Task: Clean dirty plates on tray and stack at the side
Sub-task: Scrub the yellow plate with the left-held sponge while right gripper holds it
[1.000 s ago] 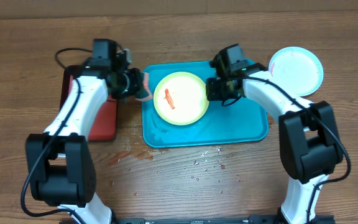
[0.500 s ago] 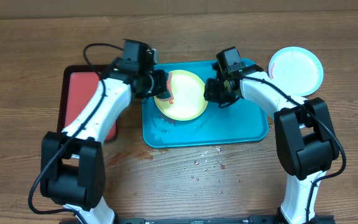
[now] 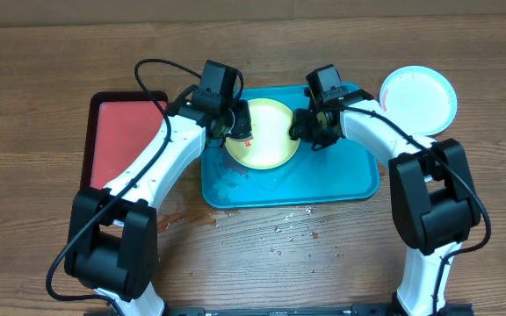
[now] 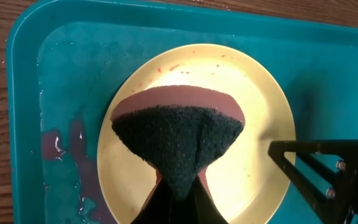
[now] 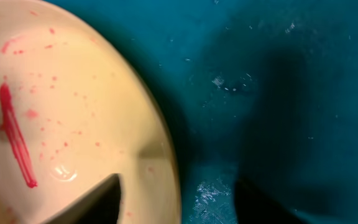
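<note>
A yellow-green plate (image 3: pixel 269 147) (image 4: pixel 253 124) (image 5: pixel 73 81) lies at the back of the teal tray (image 3: pixel 341 180) (image 4: pixel 55 81) (image 5: pixel 278 74). A red sauce streak (image 5: pixel 16 137) and specks mark it. My left gripper (image 3: pixel 238 125) (image 4: pixel 179 193) is shut on a pink sponge with a dark green scouring face (image 4: pixel 179 134), held over the plate's left half. My right gripper (image 3: pixel 307 128) (image 5: pixel 179 202) stands open astride the plate's right rim, one finger over the plate, the other over the tray. A white-pinkish plate (image 3: pixel 418 98) rests on a light blue one off the tray's right.
A red tray with a dark rim (image 3: pixel 121 145) lies left of the teal tray. Reddish smears (image 4: pixel 67 155) wet the teal tray's left floor. Sauce smears (image 3: pixel 183 219) and crumbs (image 3: pixel 292 230) dot the wooden table in front of it.
My left arm has swung right with the sponge, from the teal tray's left edge to over the plate. The right gripper has stayed at the plate's right rim, now open.
</note>
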Robot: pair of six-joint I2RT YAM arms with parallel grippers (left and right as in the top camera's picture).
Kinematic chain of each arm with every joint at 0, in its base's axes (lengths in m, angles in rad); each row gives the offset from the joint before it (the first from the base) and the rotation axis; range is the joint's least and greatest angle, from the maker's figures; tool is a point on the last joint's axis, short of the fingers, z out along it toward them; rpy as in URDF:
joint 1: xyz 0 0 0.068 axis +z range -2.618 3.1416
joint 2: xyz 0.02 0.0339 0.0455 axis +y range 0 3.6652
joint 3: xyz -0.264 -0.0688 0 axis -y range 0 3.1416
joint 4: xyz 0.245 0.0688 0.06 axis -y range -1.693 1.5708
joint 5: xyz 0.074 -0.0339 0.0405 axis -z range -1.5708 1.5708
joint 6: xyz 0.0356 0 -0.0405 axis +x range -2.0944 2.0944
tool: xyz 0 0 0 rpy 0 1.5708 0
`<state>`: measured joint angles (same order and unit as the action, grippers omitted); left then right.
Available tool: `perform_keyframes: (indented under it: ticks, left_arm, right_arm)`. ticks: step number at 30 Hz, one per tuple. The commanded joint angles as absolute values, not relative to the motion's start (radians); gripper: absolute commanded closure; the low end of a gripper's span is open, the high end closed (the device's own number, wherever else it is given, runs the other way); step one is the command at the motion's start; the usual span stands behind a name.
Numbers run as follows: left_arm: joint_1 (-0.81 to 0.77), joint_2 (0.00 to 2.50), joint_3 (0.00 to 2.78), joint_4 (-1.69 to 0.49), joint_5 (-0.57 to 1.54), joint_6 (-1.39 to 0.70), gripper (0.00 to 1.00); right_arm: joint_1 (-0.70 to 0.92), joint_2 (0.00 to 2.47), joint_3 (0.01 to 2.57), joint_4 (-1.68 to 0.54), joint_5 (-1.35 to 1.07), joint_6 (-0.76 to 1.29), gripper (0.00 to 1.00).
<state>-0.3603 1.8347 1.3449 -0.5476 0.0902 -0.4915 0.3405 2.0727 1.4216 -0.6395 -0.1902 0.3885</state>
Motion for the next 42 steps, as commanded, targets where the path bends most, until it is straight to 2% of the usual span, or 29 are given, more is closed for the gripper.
perform_keyframes:
  ticks: [1,2,4,5,6,9,10,17,21,26,33,34,37,42]
  left_arm:
    - [-0.36,1.844,1.343,-0.537,0.068,-0.506,0.95]
    - [-0.361,1.844,1.343,-0.536,0.068,-0.506,0.95]
    - [-0.361,1.844,1.343,-0.533,0.07,-0.506,0.95]
    - [-0.361,1.844,1.343,-0.532,0.07,-0.506,0.95]
    - [-0.361,1.844,1.343,-0.531,0.07,-0.506,0.95]
    - [-0.361,1.844,1.343,-0.529,0.07,-0.516,0.96]
    - [-0.361,1.844,1.343,-0.527,0.07,-0.523,0.96]
    - [-0.361,1.844,1.343,-0.519,0.079,-0.532,0.96]
    - [-0.368,1.844,1.343,-0.519,0.099,-0.532,0.95]
    - [-0.386,1.846,1.343,-0.52,0.097,-0.531,0.96]
    - [-0.4,1.847,1.343,-0.52,0.097,-0.532,0.96]
    - [-0.402,1.85,1.343,-0.519,0.097,-0.532,0.96]
    - [-0.407,1.873,1.343,-0.519,0.097,-0.561,0.96]
    - [-0.421,1.95,1.343,-0.481,0.129,-0.587,0.96]
  right_arm:
    - [0.339,2.06,1.427,-0.648,-0.151,0.393,0.33]
    - [0.339,2.06,1.427,-0.648,-0.159,0.393,0.32]
    - [0.339,2.06,1.427,-0.645,-0.195,0.393,0.22]
    - [0.339,2.06,1.427,-0.641,-0.215,0.393,0.22]
    - [0.339,2.06,1.427,-0.636,-0.229,0.393,0.26]
    - [0.339,2.062,1.427,-0.629,-0.231,0.393,0.53]
    - [0.339,2.065,1.427,-0.628,-0.223,0.393,0.58]
    - [0.339,2.088,1.427,-0.629,-0.21,0.394,0.58]
    - [0.339,2.088,1.427,-0.619,-0.183,0.394,0.73]
    - [0.339,2.088,1.427,-0.572,-0.124,0.385,0.77]
    - [0.342,2.088,1.427,-0.577,-0.125,0.367,0.77]
    - [0.342,2.088,1.427,-0.581,-0.126,0.367,0.79]
    - [0.342,2.088,1.427,-0.591,-0.132,0.368,0.95]
    - [0.342,2.088,1.427,-0.592,-0.135,0.368,0.96]
